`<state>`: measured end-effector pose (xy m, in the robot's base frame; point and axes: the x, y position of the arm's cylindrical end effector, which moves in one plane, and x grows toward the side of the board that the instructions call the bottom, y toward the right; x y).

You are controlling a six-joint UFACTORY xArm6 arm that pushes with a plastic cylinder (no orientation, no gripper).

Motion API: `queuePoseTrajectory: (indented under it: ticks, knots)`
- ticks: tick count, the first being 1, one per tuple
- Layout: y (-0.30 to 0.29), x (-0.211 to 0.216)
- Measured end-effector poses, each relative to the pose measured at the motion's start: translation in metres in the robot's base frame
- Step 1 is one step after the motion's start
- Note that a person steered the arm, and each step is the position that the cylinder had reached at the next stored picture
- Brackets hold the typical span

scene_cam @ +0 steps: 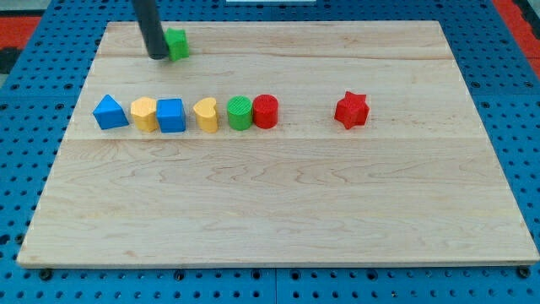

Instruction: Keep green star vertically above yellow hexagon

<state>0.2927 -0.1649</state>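
A green star block (178, 43) lies near the view's top left of the wooden board, partly hidden by my rod. My tip (158, 56) rests at the star's left side, touching or almost touching it. Below, a row of blocks runs left to right: a blue triangle-like block (110, 112), a yellow block (144, 114), a blue cube (170, 116), a yellow heart-like block (206, 115), a green cylinder (240, 113) and a red cylinder (266, 111). The yellow block left of the blue cube is the hexagon. The green star sits above the blue cube.
A red star block (352, 110) lies alone to the right of the row. The wooden board (278, 203) rests on a blue perforated table (17, 169). A red area (15, 25) shows at the view's top left corner.
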Motion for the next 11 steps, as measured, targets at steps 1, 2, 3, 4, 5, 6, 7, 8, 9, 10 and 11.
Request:
queuePoseTrajectory:
  ticks: [1, 2, 3, 4, 5, 6, 7, 8, 9, 10, 11]
  knots:
    - [0.014, 0.021]
    - [0.016, -0.010]
    - [0.016, -0.015]
    - [0.029, -0.015]
    - [0.037, -0.009]
    - [0.057, 0.000]
    - [0.034, -0.037]
    - [0.022, -0.038]
    - [-0.012, -0.035]
    - [-0.012, -0.034]
    - [-0.012, -0.034]
